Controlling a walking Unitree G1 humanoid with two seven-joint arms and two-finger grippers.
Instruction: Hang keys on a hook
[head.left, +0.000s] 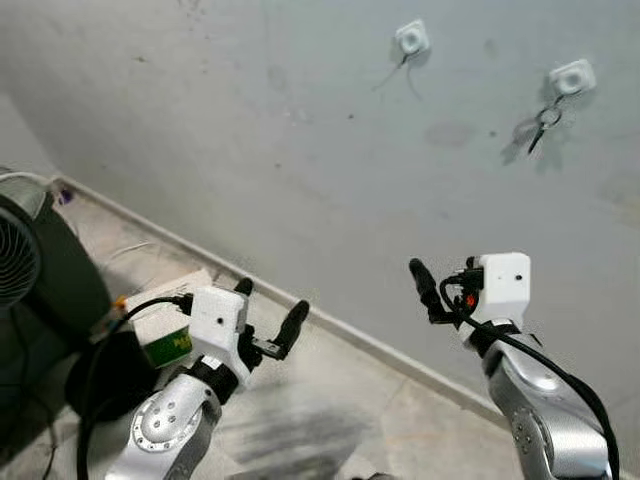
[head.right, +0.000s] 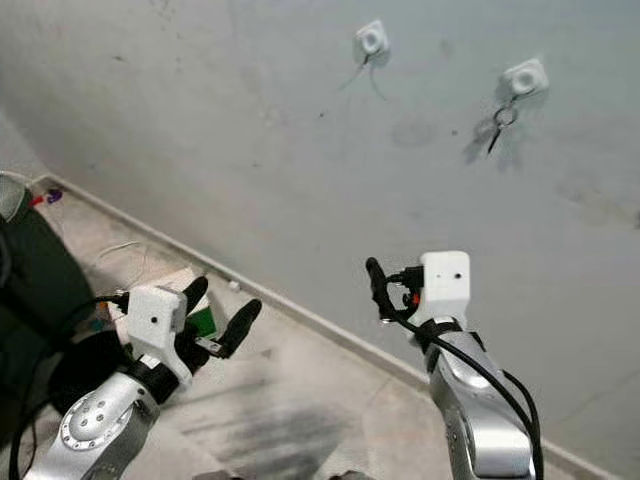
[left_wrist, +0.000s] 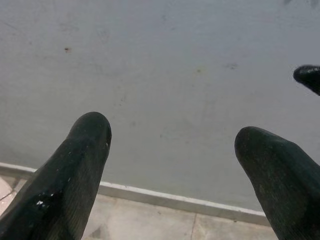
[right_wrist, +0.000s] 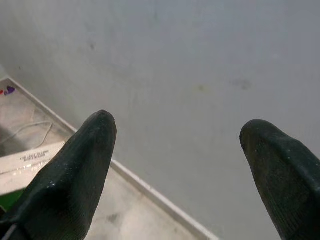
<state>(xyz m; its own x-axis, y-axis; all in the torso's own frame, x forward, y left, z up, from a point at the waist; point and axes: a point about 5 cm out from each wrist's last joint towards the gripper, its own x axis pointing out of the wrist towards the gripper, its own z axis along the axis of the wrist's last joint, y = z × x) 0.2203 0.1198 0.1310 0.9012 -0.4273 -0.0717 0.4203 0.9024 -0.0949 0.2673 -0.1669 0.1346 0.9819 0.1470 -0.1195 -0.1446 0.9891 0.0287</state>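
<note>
Wall of pale grey plaster faces us, meeting the tiled floor at a skirting strip. At our left stands a dark fan, and near it a white box with a green label whose writing we cannot read. Our left gripper and right gripper are raised before the wall, each with fingers spread apart and empty. High on the wall sit two white hooks: the left hook and the right hook, where the keys hang.
</note>
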